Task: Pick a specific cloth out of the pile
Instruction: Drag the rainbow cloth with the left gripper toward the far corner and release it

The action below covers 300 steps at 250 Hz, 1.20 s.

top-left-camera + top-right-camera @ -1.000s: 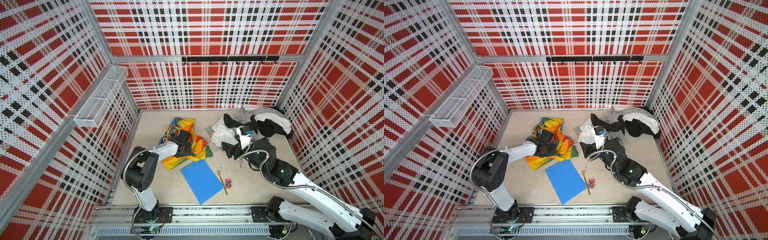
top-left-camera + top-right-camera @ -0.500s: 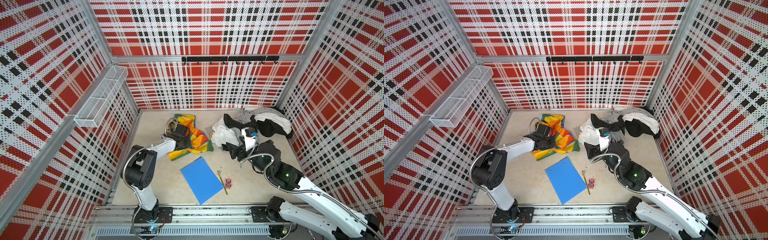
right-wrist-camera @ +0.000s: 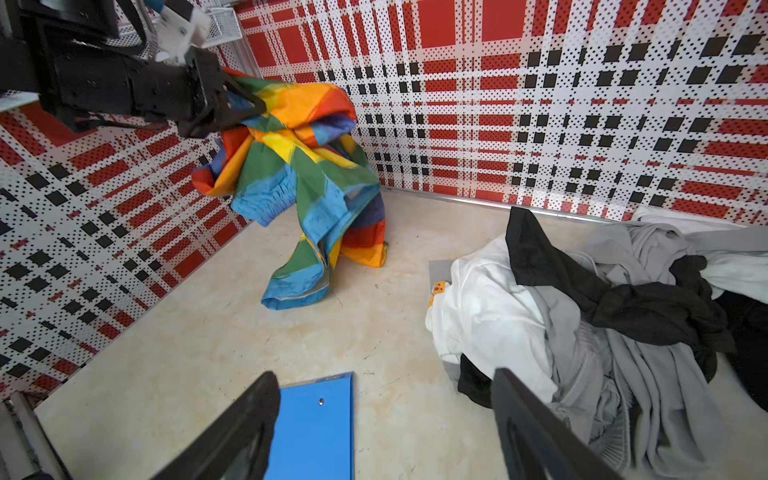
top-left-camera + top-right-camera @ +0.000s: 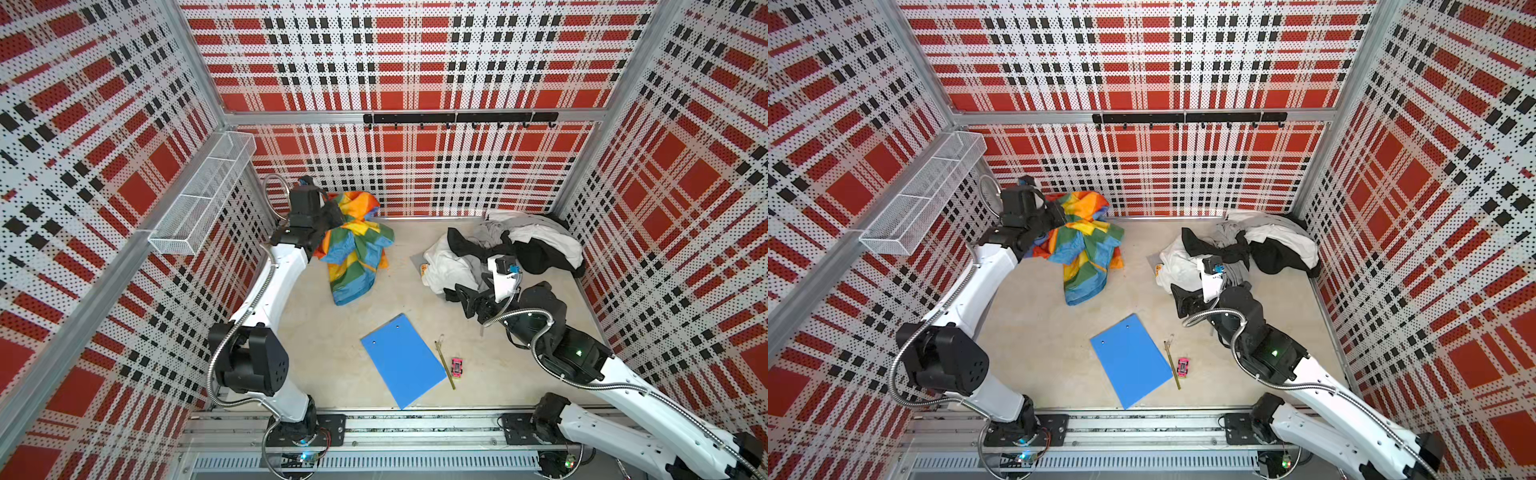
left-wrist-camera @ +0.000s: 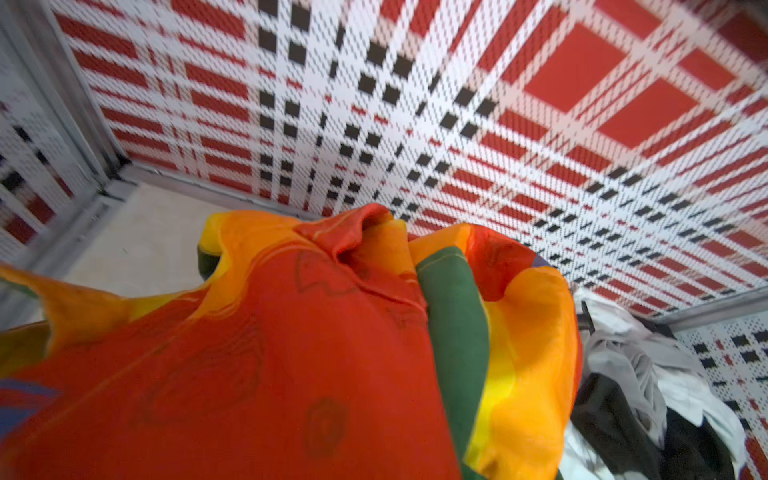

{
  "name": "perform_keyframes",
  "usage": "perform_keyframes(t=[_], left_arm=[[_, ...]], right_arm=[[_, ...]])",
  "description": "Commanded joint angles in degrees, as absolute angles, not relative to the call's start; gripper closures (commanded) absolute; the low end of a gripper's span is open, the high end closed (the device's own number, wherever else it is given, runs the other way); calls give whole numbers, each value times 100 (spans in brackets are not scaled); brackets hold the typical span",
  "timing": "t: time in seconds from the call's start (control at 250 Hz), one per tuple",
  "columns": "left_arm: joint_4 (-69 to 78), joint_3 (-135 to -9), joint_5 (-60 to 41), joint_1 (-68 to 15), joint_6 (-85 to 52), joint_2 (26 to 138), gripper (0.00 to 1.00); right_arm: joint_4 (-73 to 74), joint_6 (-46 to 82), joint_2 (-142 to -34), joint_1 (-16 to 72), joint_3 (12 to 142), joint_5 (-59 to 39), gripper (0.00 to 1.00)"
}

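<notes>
The cloth [image 4: 353, 249], a bright patchwork sheet of orange, yellow, red, blue and green, hangs from my left gripper [image 4: 332, 212], which is shut on its upper part. The gripper is raised near the back left corner. The cloth's lower end rests on the floor [image 3: 297, 286]. In the left wrist view the cloth [image 5: 332, 353] covers the jaws. The pile [image 4: 498, 253] of white, grey and black garments lies at the back right. My right gripper [image 3: 382, 382] stands open and empty at the pile's front left edge, high over the floor.
A blue clipboard [image 4: 403, 359] lies at the front middle of the floor, with a pencil [image 4: 444, 365] and a small pink toy car [image 4: 457, 366] beside it. A wire basket [image 4: 203, 195] hangs on the left wall. A black hook rail [image 4: 457, 118] runs along the back wall.
My left gripper has shut on the cloth and carried it up and back toward the back left corner, so the cloth now hangs. The right gripper has barely moved.
</notes>
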<state>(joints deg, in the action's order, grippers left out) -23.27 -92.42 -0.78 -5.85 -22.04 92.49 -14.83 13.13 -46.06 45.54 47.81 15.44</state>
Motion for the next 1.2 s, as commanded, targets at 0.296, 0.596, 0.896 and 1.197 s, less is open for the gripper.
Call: perform_keyframes(t=[0.296,0.596,0.896,1.197], left_arm=[[-941,-8235,1577,-967,-940,8818,100],[-342,-6862,1853,-1177,-1461,9072,100],[-658,-7414,1355,-712,-1525,10213,100],[-993,-7229,677,-545,-1938,10892,85]], right_arm=[[-1379,1458,-4435,4532,4714,1591,15],[-1450,1424,-4446,4535,4779,1584,15],[-1424,1438,-4446,4534,4780,1553,15],[-1494,1434,-4384,4535,4806,1605,15]])
